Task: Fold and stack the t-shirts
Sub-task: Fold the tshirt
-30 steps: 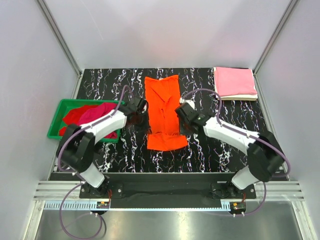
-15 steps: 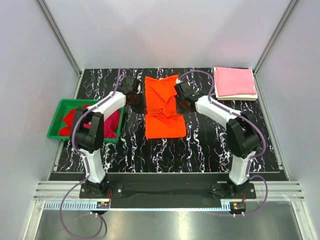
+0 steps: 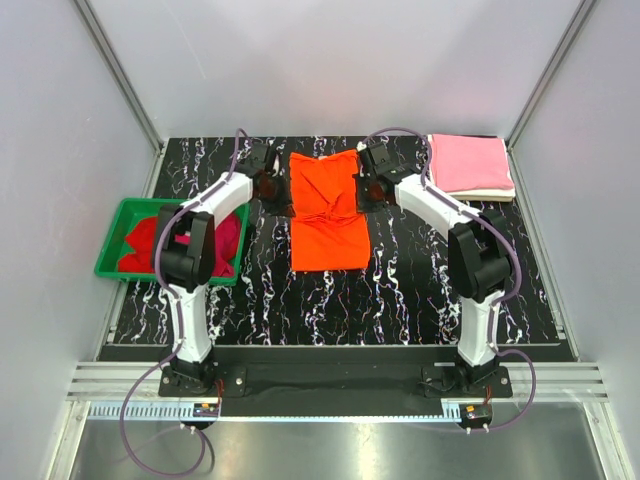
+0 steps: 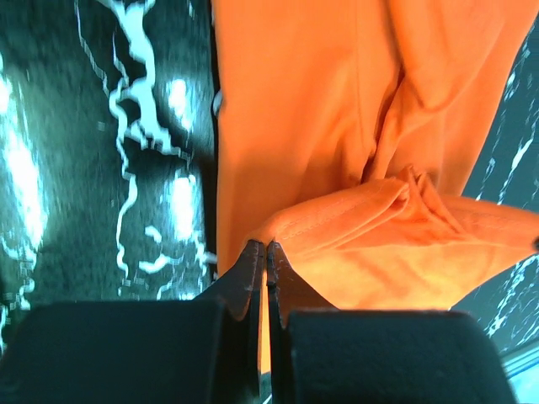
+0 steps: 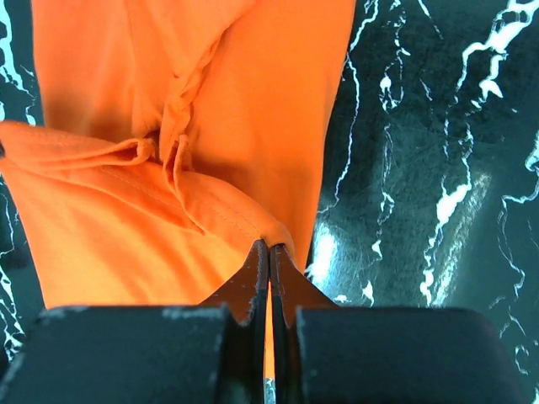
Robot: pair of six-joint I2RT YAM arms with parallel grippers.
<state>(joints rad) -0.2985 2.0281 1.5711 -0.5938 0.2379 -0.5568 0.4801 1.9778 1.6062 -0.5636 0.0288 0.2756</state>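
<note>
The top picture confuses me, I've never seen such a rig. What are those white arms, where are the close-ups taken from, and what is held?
Two robot arms stand at a black marbled table. The top picture looks down from above; each close-up comes from a wrist camera. The left gripper and right gripper each pinch an edge of the orange t-shirt, partly folded. A pink t-shirt lies folded on a cream-white one; a green bin holds red shirts.

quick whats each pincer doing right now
Left pincer: closed, holding a folded edge of the bright orange cloth t-shirt.
Right pincer: closed, holding the same t-shirt's other edge.
</note>
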